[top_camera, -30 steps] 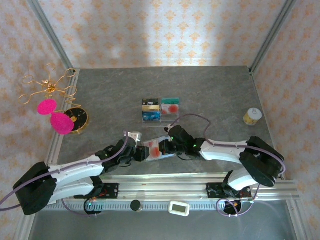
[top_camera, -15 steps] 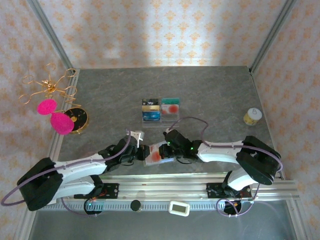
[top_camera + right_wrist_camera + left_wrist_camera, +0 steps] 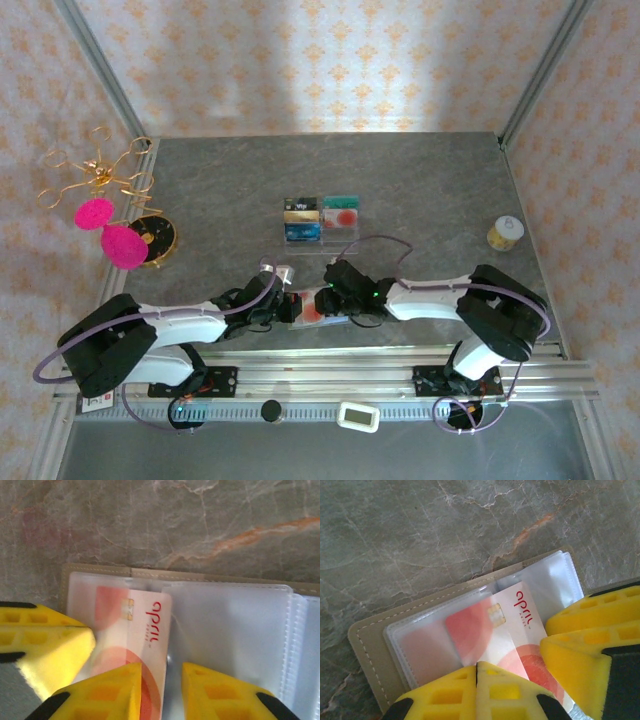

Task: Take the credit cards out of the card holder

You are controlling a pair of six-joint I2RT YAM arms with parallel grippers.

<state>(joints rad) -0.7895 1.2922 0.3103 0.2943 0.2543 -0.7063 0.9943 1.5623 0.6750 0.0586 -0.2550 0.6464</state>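
The card holder (image 3: pixel 309 309) lies open on the table close to the near edge, olive rim (image 3: pixel 369 636) outside and clear sleeves (image 3: pixel 235 625) inside. A pale credit card with red blotches (image 3: pixel 521 624) sticks partway out of a sleeve. My left gripper (image 3: pixel 477 669) is shut, its tips resting on the sleeve where the card comes out; I see nothing pinched between them. My right gripper (image 3: pixel 161 680) is open a little, the card's long edge (image 3: pixel 159 645) lying in the gap. The two grippers (image 3: pixel 290 304) (image 3: pixel 328 300) face each other over the holder.
A clear acrylic tray (image 3: pixel 320 218) with several cards stands mid-table. A yellow can sits at the right edge. At the left stand a gold wire stand with pink puffs (image 3: pixel 112 238) and a black and gold disc (image 3: pixel 157 238).
The left gripper slid right onto the holder and shut. The right gripper, shut before, has opened slightly. The holder has shifted a little left and toward the near edge.
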